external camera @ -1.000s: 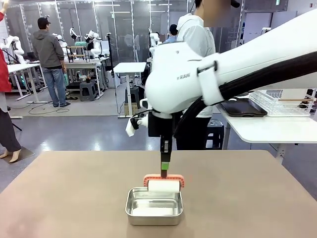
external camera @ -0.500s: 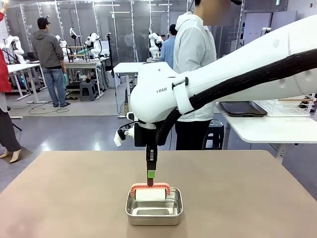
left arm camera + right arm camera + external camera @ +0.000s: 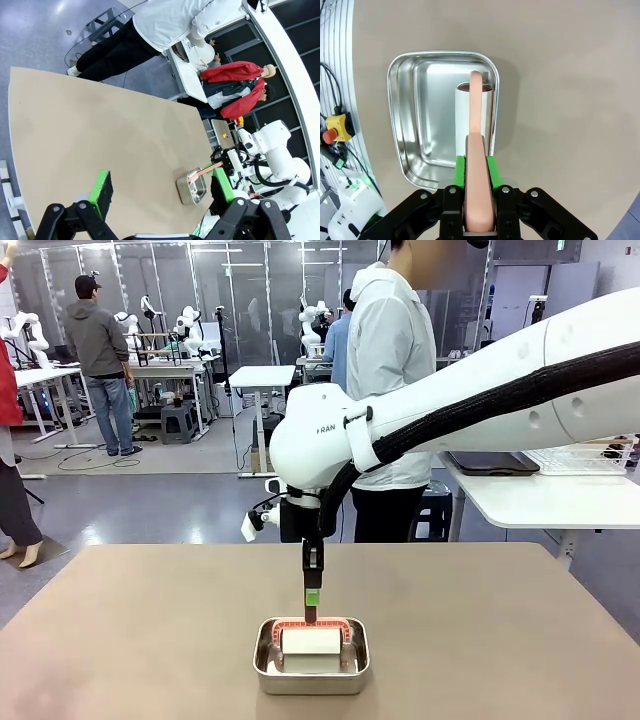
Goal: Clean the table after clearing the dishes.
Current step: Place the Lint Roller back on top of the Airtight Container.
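From my seat at the front camera, the wide matte brownish-tan table (image 3: pixel 150 630) is almost bare: open top stretches left, right and beyond the one thing standing on it, a small rectangular steel pan (image 3: pixel 311 668) with rounded corners, which sits near the robot-side edge and about midway across. The far edge lies well beyond the pan, with a person in a pale jacket (image 3: pixel 390 350) standing behind it.

My right gripper (image 3: pixel 312 606) hangs straight down over the pan, fingers clenched on the salmon-pink handle of one lint roller (image 3: pixel 311 640) with a white roll. On the right wrist camera the handle (image 3: pixel 479 170) runs up between the green pads (image 3: pixel 491 170), and the white roll (image 3: pixel 462 120) lies inside the pan (image 3: pixel 415 100), along one long wall; whether it touches the pan floor I cannot tell.

My left gripper (image 3: pixel 162 192) is released, its two green pads wide apart, held high above the table (image 3: pixel 100 135), with nothing between them. From there I see the pan (image 3: pixel 191 186) small and near a table edge.

I count one pan, one roller, two grippers. On a white side table behind, to the right, one dark tray (image 3: pixel 490 461) lies beside a wire rack (image 3: pixel 585 455).
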### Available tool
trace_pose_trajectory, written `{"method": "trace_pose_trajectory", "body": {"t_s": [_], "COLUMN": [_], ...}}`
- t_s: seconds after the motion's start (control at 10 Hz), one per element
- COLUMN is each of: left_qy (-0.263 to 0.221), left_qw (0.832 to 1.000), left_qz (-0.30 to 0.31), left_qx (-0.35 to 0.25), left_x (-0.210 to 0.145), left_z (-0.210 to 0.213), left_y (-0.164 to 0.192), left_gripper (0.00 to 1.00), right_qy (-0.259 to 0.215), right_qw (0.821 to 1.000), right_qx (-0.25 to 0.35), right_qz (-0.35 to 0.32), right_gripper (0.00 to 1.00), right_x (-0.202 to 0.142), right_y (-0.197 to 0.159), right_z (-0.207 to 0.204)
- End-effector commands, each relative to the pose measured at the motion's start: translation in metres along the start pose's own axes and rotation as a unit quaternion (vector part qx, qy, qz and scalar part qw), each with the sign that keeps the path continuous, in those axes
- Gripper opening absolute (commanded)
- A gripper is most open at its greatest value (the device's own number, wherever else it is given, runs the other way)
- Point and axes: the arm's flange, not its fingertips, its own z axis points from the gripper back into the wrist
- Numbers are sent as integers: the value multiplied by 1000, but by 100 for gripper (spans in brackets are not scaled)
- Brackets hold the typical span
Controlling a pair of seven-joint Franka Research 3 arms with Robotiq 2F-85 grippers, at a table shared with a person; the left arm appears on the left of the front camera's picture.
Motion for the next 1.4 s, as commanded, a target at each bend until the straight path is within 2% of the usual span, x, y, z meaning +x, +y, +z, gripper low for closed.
{"method": "trace_pose_trajectory", "body": {"t_s": [0.0, 0.4, 0.6, 0.7, 1.0, 1.1, 1.3], "left_qy": [1, 1, 1, 1, 1, 1, 1], "left_qw": [1000, 1000, 1000, 1000, 1000, 1000, 1000], "left_qz": [4, 4, 4, 4, 4, 4, 4], "left_qx": [2, 2, 2, 2, 2, 2, 2], "left_x": [-1, -1, -1, -1, -1, -1, -1], "left_z": [2, 2, 2, 2, 2, 2, 2], "left_y": [-3, -3, -3, -3, -3, -3, -3], "left_gripper": [100, 100, 100, 100, 100, 100, 100], "right_qy": [-7, -14, -24, -16, -24, -32, -37], "right_qw": [1000, 1000, 1000, 1000, 999, 999, 998], "right_qx": [-1, 6, -5, -9, -27, -34, -44], "right_qz": [10, 4, 6, -1, -1, 0, 0], "right_gripper": [21, 21, 40, 56, 92, 100, 100], "right_x": [-3, -16, -18, -15, -18, -20, -20], "right_y": [-15, -25, -24, -25, -27, -26, -26], "right_z": [-3, -22, -14, -12, 0, 7, 18]}}
